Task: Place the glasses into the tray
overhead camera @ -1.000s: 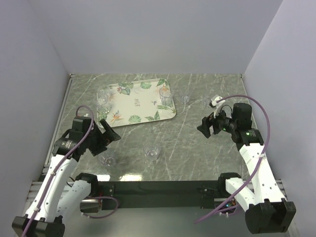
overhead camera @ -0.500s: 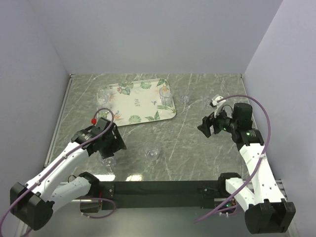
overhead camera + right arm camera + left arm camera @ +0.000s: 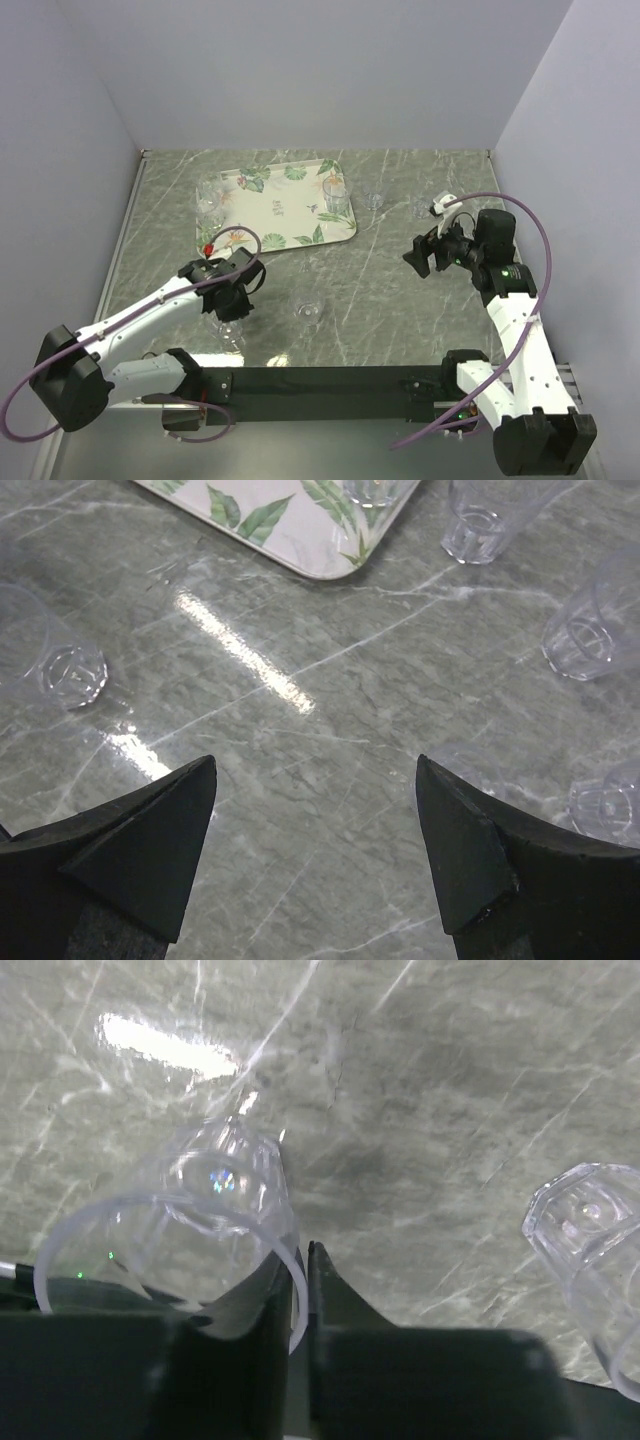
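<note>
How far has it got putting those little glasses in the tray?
Done: a few small clear tumblers stand in the white leaf-print tray. In hand: the left tool grips another tumbler by its wall. Left: that one, a loose glass beside it and at least two glasses right of the tray. The open right tool holds nothing.

table: grey-green marble | on it: tray (far left) | loose glasses near and right

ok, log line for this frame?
left gripper: jaws shut on rim of glass | right gripper: open, empty, over table | tray: holds some glasses
</note>
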Robot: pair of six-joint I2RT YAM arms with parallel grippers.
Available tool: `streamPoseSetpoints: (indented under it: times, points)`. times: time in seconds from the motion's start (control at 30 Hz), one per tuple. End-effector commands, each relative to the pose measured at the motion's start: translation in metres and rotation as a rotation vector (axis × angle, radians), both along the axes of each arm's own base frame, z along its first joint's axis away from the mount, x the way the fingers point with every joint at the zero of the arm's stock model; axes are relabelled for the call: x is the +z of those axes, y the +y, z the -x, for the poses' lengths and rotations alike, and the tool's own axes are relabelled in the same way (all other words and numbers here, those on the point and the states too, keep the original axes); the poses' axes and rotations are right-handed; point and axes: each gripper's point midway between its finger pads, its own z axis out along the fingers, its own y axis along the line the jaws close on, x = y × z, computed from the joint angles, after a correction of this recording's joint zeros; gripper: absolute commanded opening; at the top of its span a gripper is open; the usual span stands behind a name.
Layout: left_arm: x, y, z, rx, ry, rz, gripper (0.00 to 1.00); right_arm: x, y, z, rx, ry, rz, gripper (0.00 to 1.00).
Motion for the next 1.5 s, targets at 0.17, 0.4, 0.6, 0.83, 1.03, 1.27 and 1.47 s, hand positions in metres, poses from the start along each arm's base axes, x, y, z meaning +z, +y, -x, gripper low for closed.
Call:
streamPoseSetpoints:
  times: [0.17, 0.4, 0.6, 0.83, 1.03, 1.27, 1.47]
  points:
    - [0.023, 0.000, -0.022, -0.051, -0.094, -0.090, 0.00, 0.012, -0.006, -0.003, -0.024, -0.053, -0.011, 0.87]
    - [0.067, -0.006, -0.069, -0.144, -0.286, -0.080, 0.00, 0.013, -0.007, -0.002, -0.024, -0.054, -0.016, 0.87]
    - [0.096, 0.015, -0.128, -0.119, -0.410, -0.071, 0.00, 0.013, -0.006, -0.001, -0.021, -0.053, -0.020, 0.87]
    - [0.106, 0.039, -0.190, -0.097, -0.449, -0.109, 0.00, 0.013, -0.006, 0.000, -0.017, -0.052, -0.026, 0.87]
    - [0.090, 0.053, -0.223, -0.099, -0.395, -0.176, 0.00, 0.013, -0.006, 0.000, -0.018, -0.052, -0.026, 0.87]
    - [0.077, 0.060, -0.240, -0.105, -0.368, -0.187, 0.00, 0.013, -0.006, -0.001, -0.018, -0.049, -0.028, 0.87]
    - [0.059, 0.062, -0.247, -0.113, -0.327, -0.190, 0.00, 0.012, -0.007, -0.002, -0.021, -0.048, -0.028, 0.87]
